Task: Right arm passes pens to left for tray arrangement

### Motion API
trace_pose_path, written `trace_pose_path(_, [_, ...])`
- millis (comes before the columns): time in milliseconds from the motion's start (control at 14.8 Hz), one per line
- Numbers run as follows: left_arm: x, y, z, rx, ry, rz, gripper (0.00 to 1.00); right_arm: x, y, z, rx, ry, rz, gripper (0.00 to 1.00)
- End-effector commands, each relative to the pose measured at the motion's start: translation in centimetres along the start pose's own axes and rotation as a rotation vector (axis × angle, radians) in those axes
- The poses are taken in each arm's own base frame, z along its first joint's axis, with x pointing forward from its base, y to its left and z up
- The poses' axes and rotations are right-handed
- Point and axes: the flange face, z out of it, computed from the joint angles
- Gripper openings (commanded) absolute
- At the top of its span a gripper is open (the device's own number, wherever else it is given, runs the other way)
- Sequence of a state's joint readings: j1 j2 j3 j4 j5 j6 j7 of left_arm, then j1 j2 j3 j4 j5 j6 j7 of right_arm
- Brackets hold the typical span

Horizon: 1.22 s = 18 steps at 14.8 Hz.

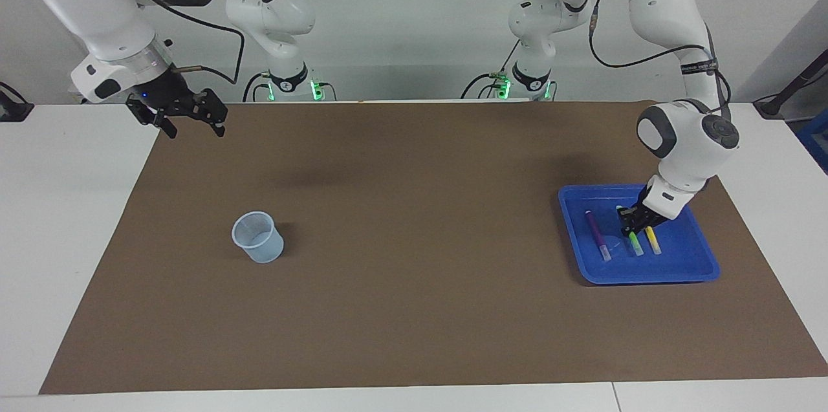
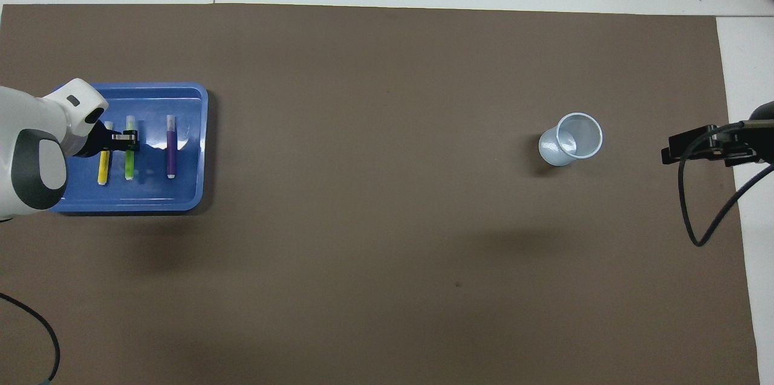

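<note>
plain pale wall (image 1: 401,24), white table (image 1: 58,218), brown mat (image 1: 414,257), even light

The tray (image 2: 181,191) is glossy blue plastic, catching glare; the cup (image 1: 259,246) is thin translucent plastic. A matt brown mat (image 1: 414,308) — paper-like, smooth — covers the smooth white desk (image 1: 65,257).

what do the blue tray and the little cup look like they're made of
The blue tray looks like glossy moulded plastic: uniform bright colour, rounded corners, a raised rim and light glinting off its floor. The cup is probably thin translucent plastic, pale blue and frosted-looking, since the brown mat shows faintly through its wall. Neither can be confirmed by look alone.
</note>
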<state>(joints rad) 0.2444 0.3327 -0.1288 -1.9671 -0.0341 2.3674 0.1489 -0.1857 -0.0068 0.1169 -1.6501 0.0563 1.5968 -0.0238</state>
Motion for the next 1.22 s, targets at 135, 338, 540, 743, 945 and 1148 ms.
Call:
trace_pose_path(135, [-0.3, 0.2, 0.3, 0.013, 0.010, 0.004, 0.00, -0.6, -0.1, 0.0, -0.022, 0.021, -0.028, 1.00])
trace_pose_path(338, [-0.1, 1.0, 0.3, 0.012, 0.011, 0.018, 0.00, -0.7, 0.0, -0.1, -0.023, 0.027, -0.025, 1.00])
trace_pose_path(540, [-0.1, 1.0, 0.3, 0.012, 0.011, 0.020, 0.17, -0.7, 0.2, -0.1, -0.023, 0.026, -0.021, 1.00])
trace_pose_path(743, [-0.1, 1.0, 0.3, 0.012, 0.011, 0.024, 0.25, -0.7, -0.1, -0.1, -0.023, 0.027, -0.024, 1.00])
trace_pose_path(945, [-0.1, 1.0, 0.3, 0.012, 0.010, 0.023, 0.25, -0.7, -0.3, -0.1, -0.023, 0.027, -0.027, 1.00])
trace_pose_path(1148, [0.5, 1.0, -0.6, 0.011, 0.011, 0.023, 0.24, -0.7, -0.3, -0.1, -0.023, 0.025, -0.027, 1.00])
